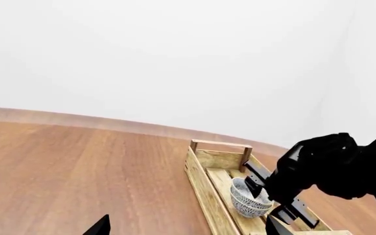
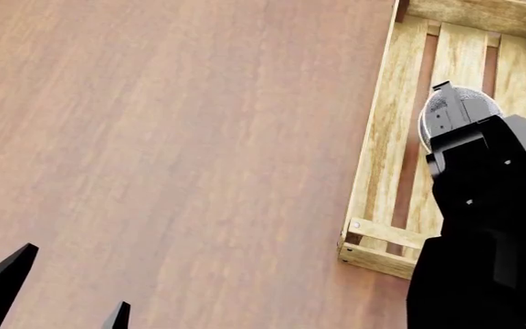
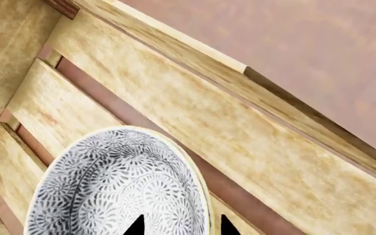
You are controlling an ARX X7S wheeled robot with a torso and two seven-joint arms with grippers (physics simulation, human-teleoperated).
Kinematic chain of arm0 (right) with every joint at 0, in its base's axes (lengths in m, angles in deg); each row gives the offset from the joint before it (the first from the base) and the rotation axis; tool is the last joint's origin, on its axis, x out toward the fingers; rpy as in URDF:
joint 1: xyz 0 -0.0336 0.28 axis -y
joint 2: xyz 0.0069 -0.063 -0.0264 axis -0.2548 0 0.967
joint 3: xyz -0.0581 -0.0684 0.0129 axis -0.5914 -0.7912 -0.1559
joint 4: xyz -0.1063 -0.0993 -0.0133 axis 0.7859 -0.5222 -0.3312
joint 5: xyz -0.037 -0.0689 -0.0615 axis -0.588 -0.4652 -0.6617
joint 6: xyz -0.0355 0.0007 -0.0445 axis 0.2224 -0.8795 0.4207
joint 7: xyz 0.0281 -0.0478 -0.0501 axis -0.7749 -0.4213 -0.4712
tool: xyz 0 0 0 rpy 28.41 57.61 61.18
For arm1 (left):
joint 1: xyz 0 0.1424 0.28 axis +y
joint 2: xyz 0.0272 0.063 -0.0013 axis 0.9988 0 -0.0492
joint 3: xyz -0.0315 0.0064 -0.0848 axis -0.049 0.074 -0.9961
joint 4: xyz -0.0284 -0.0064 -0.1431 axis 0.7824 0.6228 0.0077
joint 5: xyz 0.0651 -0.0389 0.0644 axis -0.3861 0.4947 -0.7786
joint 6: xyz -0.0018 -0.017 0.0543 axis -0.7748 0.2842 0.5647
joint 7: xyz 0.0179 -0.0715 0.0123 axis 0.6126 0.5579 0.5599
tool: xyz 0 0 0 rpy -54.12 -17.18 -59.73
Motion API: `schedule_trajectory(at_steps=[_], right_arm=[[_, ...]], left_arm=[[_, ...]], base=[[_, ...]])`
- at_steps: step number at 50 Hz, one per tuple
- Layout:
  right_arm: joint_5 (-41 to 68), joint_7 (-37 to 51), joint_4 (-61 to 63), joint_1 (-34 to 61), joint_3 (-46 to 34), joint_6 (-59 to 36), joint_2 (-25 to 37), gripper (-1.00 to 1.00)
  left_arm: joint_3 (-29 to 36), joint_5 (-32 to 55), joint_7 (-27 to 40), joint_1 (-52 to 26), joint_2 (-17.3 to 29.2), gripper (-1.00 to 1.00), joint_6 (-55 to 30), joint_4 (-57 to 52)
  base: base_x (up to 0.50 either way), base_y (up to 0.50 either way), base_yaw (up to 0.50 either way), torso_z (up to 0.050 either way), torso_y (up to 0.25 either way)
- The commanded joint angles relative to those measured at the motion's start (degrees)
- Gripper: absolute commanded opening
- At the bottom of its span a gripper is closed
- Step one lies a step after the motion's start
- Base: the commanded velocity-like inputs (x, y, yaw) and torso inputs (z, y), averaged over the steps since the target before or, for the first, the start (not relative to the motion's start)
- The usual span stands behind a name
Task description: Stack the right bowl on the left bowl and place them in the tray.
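Bowls [image 1: 248, 198], nested as a stack, sit on the slats inside the tray [image 1: 204, 183], directly under your right claw [image 3: 178, 226], whose fingertips straddle the rim; whether they grip it, I cannot tell. Only your left wrist view shows two stacked bowls. Grey-white floral pattern. Your left claw [image 2: 57, 291] hovers over bare worktop [image 2: 172, 137], fingers apart.

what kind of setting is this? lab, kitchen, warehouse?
None of those clearly: it looks like a bare simulated tabletop scene. A broad reddish-brown wooden surface runs to a blank white backdrop, and the only furnishings are a light-wood slatted tray holding grey-patterned stacked bowls.
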State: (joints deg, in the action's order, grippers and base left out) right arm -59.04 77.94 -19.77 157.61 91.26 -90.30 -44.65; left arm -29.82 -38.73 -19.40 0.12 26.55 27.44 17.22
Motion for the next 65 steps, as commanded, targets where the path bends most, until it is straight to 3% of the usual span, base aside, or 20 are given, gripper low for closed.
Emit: schedule_trajectory(at_steps=[1, 44, 53, 56, 59, 65], right_arm=[[-1.4, -2.1, -0.2, 0.5, 0.7, 1.4, -1.0, 1.00], [-1.1, -0.2, 0.0, 1.9, 1.0, 3.9, -1.1, 1.00], [-1.0, 1.5, 17.2, 0.1, 0.6, -5.6, -7.1, 1.00], [3.6, 3.4, 20.3, -1.2, -3.7, -7.0, -7.6, 1.00], [14.4, 8.0, 25.7, -4.4, -13.4, -8.8, -7.6, 1.00], [23.9, 13.5, 31.8, -8.0, -21.3, -9.4, -7.4, 1.00]], left_arm=[[-2.4, 0.2, -0.9, -0.1, -1.5, 1.00, 2.1, 0.1], [-1.6, 0.6, -0.6, -0.2, -1.3, 1.00, 2.4, -0.5], [-1.4, 0.6, -0.5, 0.0, -1.1, 1.00, 2.3, -1.0], [-1.3, 0.6, -0.3, 0.0, -1.0, 1.00, 2.1, -1.4], [-1.2, 0.6, -0.1, 0.0, -0.9, 1.00, 1.9, -1.8], [-1.1, 0.5, -0.1, 0.0, -0.9, 1.00, 2.0, -1.8]], base=[[0.00, 0.00, 0.00, 0.000, 0.000], [0.00, 0.00, 0.00, 0.000, 0.000], [0.00, 0.00, 0.00, 0.000, 0.000], [0.00, 0.00, 0.00, 0.000, 0.000], [0.00, 0.00, 0.00, 0.000, 0.000], [0.00, 0.00, 0.00, 0.000, 0.000]])
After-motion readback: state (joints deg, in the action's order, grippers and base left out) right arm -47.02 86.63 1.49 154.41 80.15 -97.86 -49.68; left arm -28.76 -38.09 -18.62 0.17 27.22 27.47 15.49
